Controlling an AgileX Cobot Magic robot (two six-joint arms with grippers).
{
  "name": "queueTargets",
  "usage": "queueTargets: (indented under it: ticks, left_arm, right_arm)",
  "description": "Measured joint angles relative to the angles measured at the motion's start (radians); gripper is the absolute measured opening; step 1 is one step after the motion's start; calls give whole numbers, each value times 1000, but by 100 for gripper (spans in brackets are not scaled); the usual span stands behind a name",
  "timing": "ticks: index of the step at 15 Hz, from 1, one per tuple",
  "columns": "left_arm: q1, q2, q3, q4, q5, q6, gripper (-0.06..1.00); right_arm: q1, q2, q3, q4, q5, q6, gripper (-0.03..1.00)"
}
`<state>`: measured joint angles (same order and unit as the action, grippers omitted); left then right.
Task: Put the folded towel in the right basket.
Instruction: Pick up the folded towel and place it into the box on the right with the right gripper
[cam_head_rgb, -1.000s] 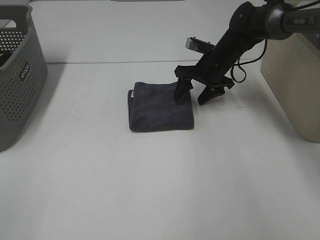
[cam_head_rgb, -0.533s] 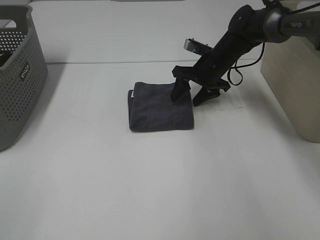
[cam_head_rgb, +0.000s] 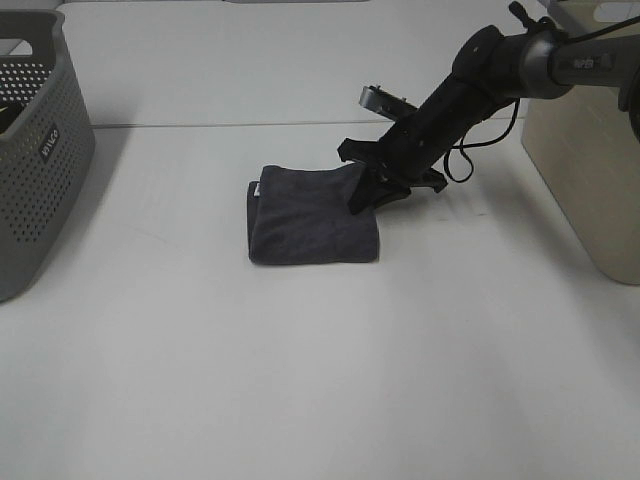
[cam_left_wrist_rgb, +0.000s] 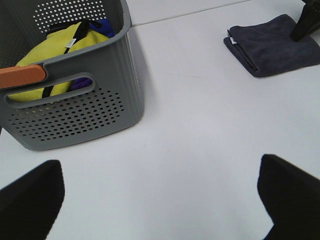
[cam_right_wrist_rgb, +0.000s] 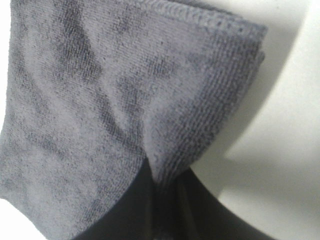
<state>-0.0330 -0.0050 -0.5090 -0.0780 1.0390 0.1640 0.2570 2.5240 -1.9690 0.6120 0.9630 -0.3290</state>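
Note:
The folded dark grey towel (cam_head_rgb: 305, 215) lies on the white table (cam_head_rgb: 320, 380) at mid-centre. My right gripper (cam_head_rgb: 365, 190) is at its far right edge, shut on that edge, and the corner there is bunched up. The right wrist view shows the towel (cam_right_wrist_rgb: 100, 90) filling the frame, its hem pinched between the dark fingers (cam_right_wrist_rgb: 130, 210). The beige right basket (cam_head_rgb: 585, 150) stands at the right edge, apart from the towel. My left gripper (cam_left_wrist_rgb: 160, 205) is open and empty, off to the left; its view shows the towel (cam_left_wrist_rgb: 272, 45) far off.
A grey perforated basket (cam_head_rgb: 40, 150) stands at the left edge; in the left wrist view it (cam_left_wrist_rgb: 100, 100) holds yellow and blue cloth (cam_left_wrist_rgb: 55, 55). The table's back edge runs behind the towel.
My right gripper went from open astride the towel's right edge to shut on it. The towel slid slightly left and its right edge bunched up.

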Motion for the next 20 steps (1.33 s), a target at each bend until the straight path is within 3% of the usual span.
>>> queueTargets:
  ticks: [3, 6, 11, 16, 20]
  left_arm:
    - [0, 0, 0, 0, 0, 0, 99]
    - [0, 0, 0, 0, 0, 0, 99]
    - [0, 0, 0, 0, 0, 0, 99]
    - [0, 0, 0, 0, 0, 0, 99]
    - [0, 0, 0, 0, 0, 0, 99]
  right_arm:
    - [0, -40, -80, -52, 60, 12, 4]
    - [0, -147, -147, -171, 75, 56, 4]
    - [-31, -390, -250, -409, 211, 125, 4]
    - [-240, -578, -267, -431, 251, 160, 4]
    - [-526, -602, -242, -369, 256, 160, 4]
